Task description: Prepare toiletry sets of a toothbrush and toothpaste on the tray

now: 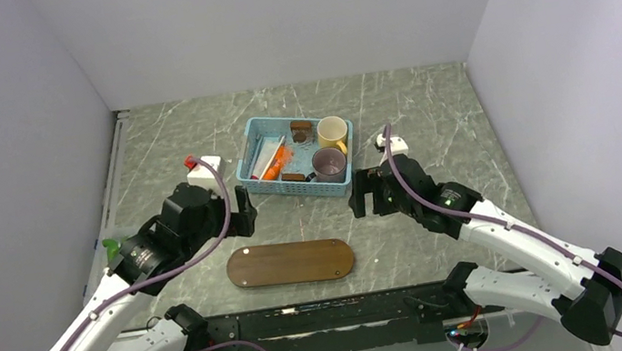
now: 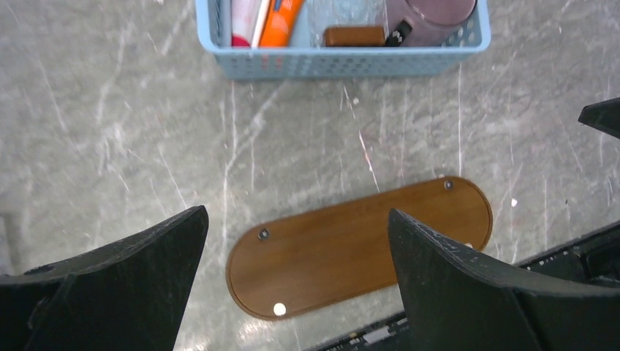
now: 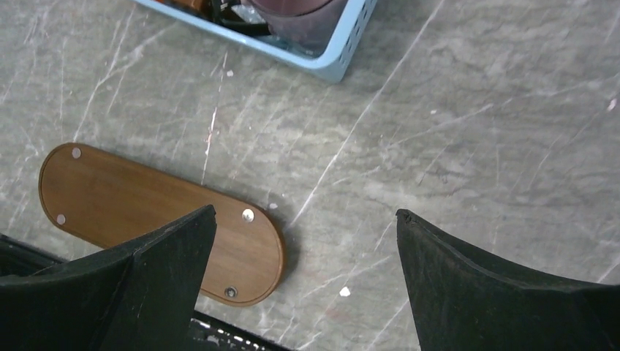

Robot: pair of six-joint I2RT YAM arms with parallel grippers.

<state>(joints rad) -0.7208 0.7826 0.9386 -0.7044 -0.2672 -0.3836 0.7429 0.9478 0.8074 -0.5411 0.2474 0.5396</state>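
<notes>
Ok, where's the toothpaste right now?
In the top view, the orange toothpaste lies in the left half of the blue basket, beside a white tube, beyond the tray.

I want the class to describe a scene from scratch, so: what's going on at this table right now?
Two robot arms are at the start of laying out toothbrush-and-toothpaste sets. The left gripper and the right gripper both hang open and empty above the table, one near each front corner of the blue basket. The orange toothpaste lies in the basket, along with a yellow mug and a purple cup. The wooden tray in front of the basket has nothing on it yet.
</notes>
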